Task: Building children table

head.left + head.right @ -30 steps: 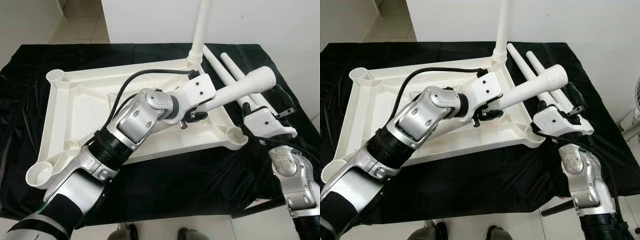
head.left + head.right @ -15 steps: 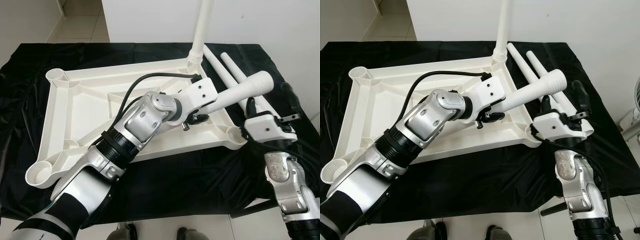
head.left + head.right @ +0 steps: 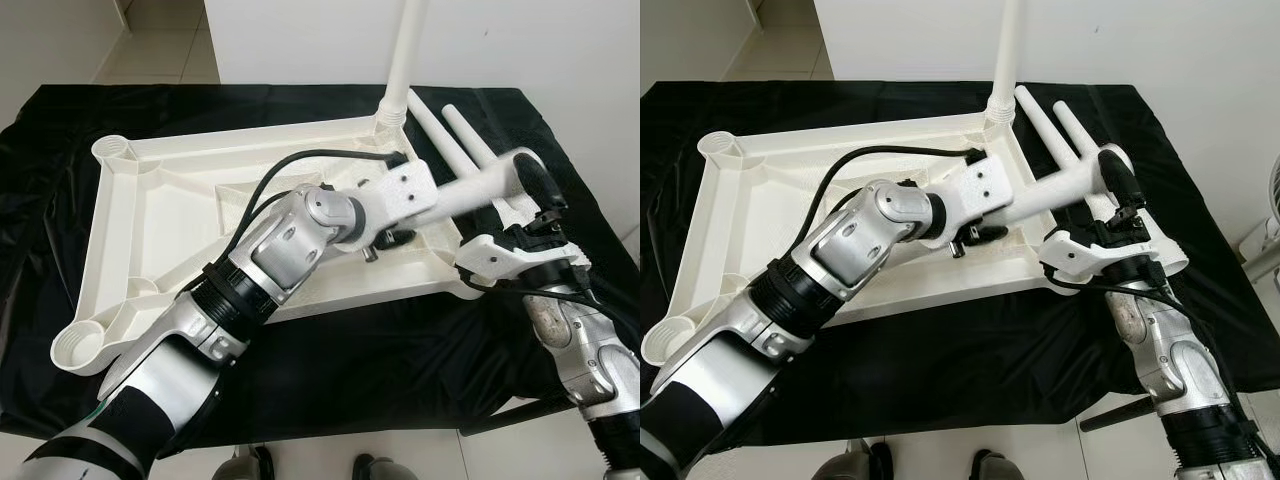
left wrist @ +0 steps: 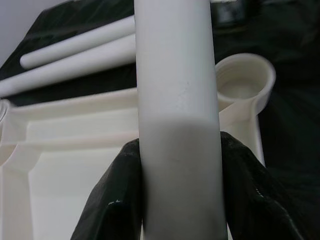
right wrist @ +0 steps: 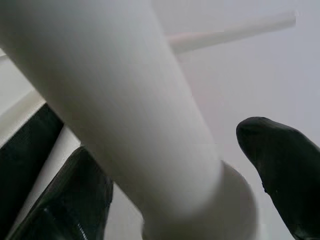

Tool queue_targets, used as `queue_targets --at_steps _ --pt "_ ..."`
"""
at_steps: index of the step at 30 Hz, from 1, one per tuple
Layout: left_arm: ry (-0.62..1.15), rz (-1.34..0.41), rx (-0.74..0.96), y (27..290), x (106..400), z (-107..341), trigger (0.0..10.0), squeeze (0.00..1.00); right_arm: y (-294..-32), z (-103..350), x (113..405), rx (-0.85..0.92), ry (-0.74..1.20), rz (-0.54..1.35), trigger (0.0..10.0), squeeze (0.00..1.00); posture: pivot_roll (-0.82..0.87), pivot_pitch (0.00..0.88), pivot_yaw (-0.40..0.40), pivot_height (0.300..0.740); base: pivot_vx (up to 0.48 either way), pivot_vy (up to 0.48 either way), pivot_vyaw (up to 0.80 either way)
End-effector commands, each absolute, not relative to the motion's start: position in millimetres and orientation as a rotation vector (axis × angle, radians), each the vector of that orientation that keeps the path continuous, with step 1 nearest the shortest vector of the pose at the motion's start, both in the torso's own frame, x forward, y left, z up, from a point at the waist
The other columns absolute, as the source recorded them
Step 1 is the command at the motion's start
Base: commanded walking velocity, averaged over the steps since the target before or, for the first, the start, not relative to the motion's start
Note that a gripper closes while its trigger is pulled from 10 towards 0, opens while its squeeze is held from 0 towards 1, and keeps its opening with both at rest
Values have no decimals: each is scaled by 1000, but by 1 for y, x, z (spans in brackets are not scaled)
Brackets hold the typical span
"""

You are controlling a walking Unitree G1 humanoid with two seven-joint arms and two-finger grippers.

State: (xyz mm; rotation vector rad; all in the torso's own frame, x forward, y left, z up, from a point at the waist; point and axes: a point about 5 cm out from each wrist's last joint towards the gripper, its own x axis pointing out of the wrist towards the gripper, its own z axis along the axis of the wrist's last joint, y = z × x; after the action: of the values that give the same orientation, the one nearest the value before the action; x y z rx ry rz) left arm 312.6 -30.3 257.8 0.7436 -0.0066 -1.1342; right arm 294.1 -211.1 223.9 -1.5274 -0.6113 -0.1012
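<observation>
here, mid-frame, the left gripper [image 4: 180, 190] clamps a white table leg [image 3: 470, 190] above the upturned tabletop [image 3: 150, 215]; the right gripper [image 3: 535, 195], fingers spread, brackets its far end.

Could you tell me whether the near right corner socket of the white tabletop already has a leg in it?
Empty: the round corner socket shows a bare hollow.

Black cloth [image 3: 360, 350] spread beneath left gripper [image 3: 392, 238]; tiled floor [image 3: 160, 45] beyond; shoes [image 3: 375, 468] below.
</observation>
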Motion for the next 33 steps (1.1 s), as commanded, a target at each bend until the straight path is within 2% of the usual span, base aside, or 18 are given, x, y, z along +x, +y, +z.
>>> queue_targets --at_steps 1,11,22,23,24,26,27,33 --pt "-41 -1163 771 -34 306 260 10000 0 -210 220 295 -1565 -604 -64 10000 0 9 166 11 740 0 0 0" --pt "-68 -1202 783 -42 297 261 10000 0 -199 221 307 -1702 -658 65 10000 0 14 158 0 740 0 0 0" --pt "-71 -1199 798 -46 298 260 10000 0 -187 212 305 -1812 -705 182 10000 0 8 151 -1 740 0 0 0" --pt "-71 -1200 798 -46 298 260 10000 0 -190 212 306 -1817 -692 183 9059 0 8 151 2 740 0 0 0" --pt "-70 -1200 800 -46 298 260 10000 0 -192 211 306 -1829 -694 184 4706 0 7 151 4 740 0 0 0" --pt "-68 -1200 802 -45 298 260 10000 0 -193 210 306 -1842 -696 190 4667 0 7 153 6 740 0 0 0" --pt "-66 -1200 805 -45 299 259 10000 0 -194 211 305 -1855 -708 190 0 0 7 154 5 740 0 0 0" --pt "-63 -1197 813 -44 300 259 10000 0 -198 214 305 -1880 -718 172 0 0 7 155 8 740 0 0 0"
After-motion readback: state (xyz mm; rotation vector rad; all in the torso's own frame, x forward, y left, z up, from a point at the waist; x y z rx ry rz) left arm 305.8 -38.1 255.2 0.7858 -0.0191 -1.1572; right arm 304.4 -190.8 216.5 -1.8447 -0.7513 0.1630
